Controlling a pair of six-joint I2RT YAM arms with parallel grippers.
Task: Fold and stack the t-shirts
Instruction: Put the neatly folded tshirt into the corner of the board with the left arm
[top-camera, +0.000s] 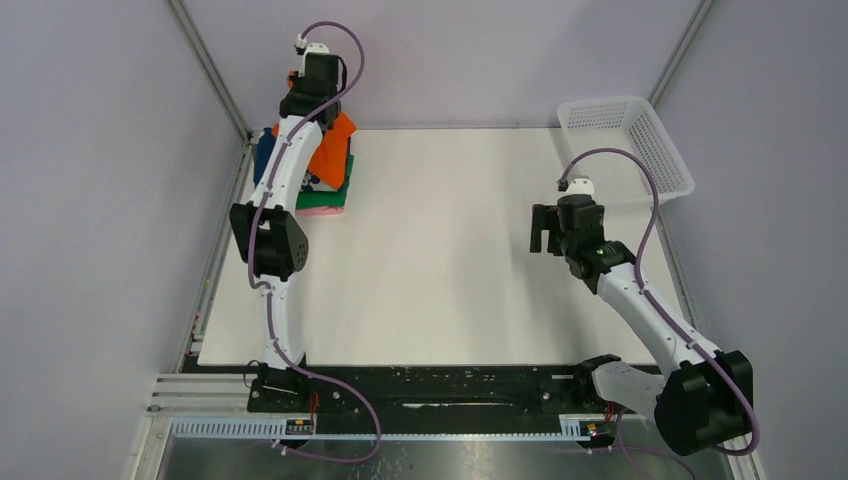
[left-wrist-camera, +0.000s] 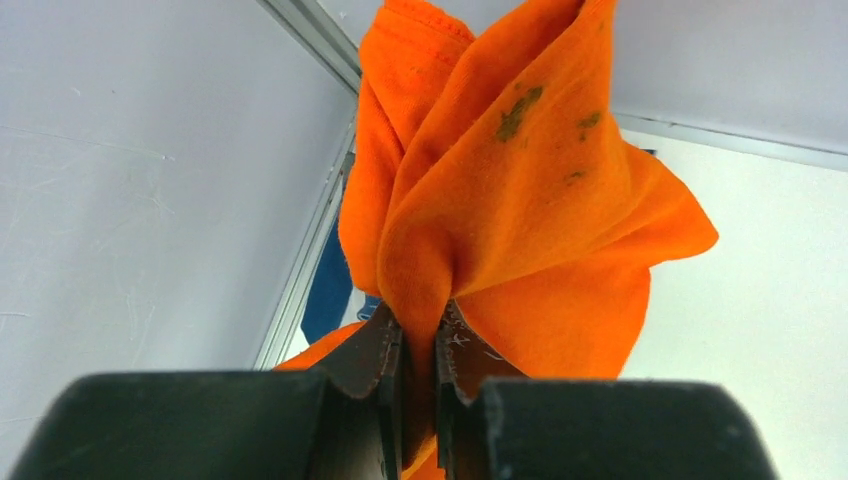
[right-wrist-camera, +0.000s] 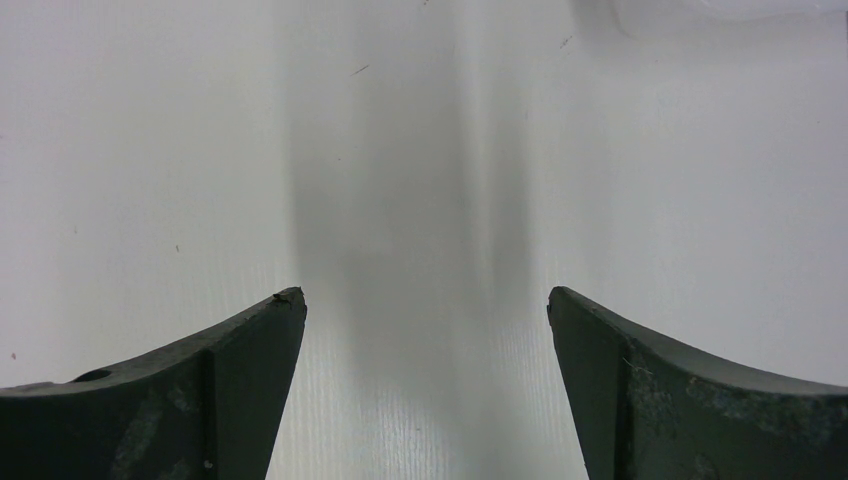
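Observation:
The t-shirts lie in a pile at the table's far left corner. The orange t-shirt (top-camera: 336, 150) is on top, over a navy one (top-camera: 263, 155), a green one (top-camera: 332, 196) and a pink one (top-camera: 322, 211). My left gripper (top-camera: 308, 85) hangs over the pile, shut on a bunched fold of the orange t-shirt (left-wrist-camera: 520, 200), which is drawn up into a peak between its jaws (left-wrist-camera: 420, 340). Navy cloth (left-wrist-camera: 325, 290) shows below. My right gripper (top-camera: 545, 228) hovers over bare table at mid right, open and holding nothing (right-wrist-camera: 425, 300).
A white mesh basket (top-camera: 600, 103) stands at the far right corner. Metal frame posts rise at both far corners. A black rail with both arm bases runs along the near edge of the white table (top-camera: 440, 280).

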